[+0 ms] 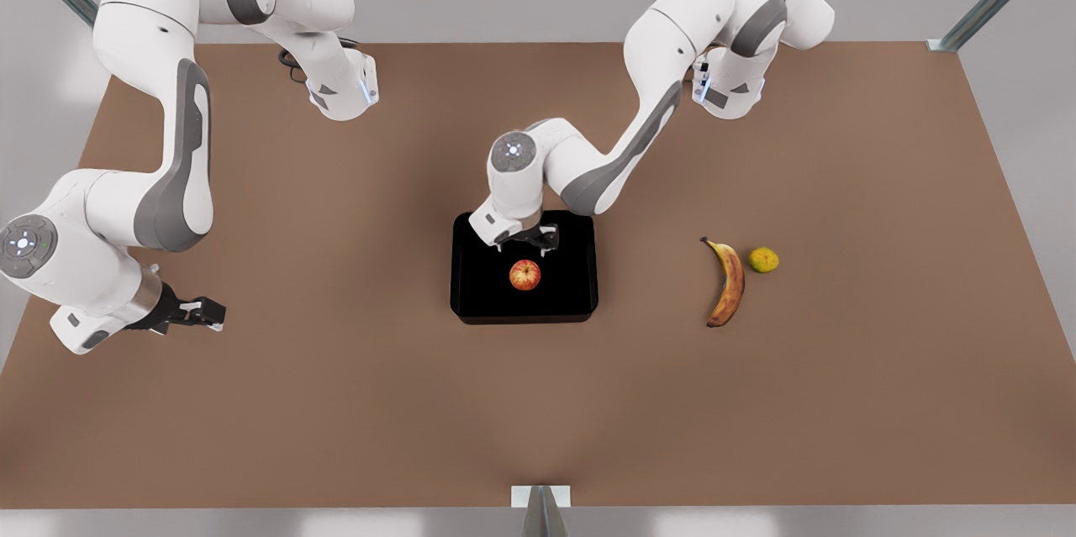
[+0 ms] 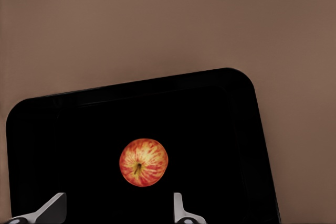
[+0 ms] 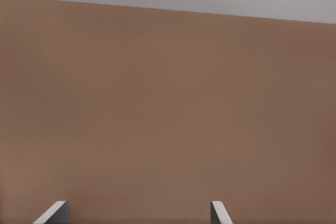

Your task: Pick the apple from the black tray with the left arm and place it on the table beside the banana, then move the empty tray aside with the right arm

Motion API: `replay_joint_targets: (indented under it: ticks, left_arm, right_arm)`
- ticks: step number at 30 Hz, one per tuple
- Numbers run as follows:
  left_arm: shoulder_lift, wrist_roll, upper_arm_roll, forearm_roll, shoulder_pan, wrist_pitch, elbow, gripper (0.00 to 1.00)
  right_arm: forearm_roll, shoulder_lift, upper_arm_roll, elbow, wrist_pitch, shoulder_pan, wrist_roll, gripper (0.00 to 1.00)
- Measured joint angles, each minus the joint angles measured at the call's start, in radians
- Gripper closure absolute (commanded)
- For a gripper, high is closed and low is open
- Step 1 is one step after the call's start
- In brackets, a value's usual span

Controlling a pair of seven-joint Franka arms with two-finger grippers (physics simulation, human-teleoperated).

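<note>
Front view puts the apple [image 1: 524, 275] in the middle of the black tray [image 1: 471, 302], stem dimple up, clear of every rim. The tray sits at the centre of the brown counter [image 1: 336, 402].

Over the tray's far half hangs the left hand [image 1: 528, 244], carried by the arm that reaches in from the far right of the front view. Its two fingers are spread wide with nothing between them, and they stand just beyond the apple on its far side, not yet around it. In the left wrist view the apple [image 2: 143, 162] lies ahead of the two pale fingertips [image 2: 52, 207], roughly between their lines.

Well to the right of the tray lies the banana [image 1: 728, 283], with a small yellow-green fruit [image 1: 763, 260] just beside its far end, on the right.

At the counter's left edge the right hand [image 1: 210, 314] waits, fingers apart and empty, as the right wrist view's spread fingertips [image 3: 55, 212] confirm.

The risks as I judge them: the apple is round and the tray glossy, so a finger landing off-centre could nudge it rolling toward a rim. Closing too high on the curve could squeeze it out downward. Later, setting it down beside the banana could knock the small fruit if placed on the crowded side.
</note>
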Motion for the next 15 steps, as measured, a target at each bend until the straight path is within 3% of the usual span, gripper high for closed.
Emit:
replay_joint_targets:
  ticks: [15]
  left_arm:
    - [0.114,-0.185,0.003,0.064,-0.002,0.201,-0.055,0.00]
  right_arm:
    - [0.000,0.003,0.000,0.000,0.004,0.002,-0.004,0.00]
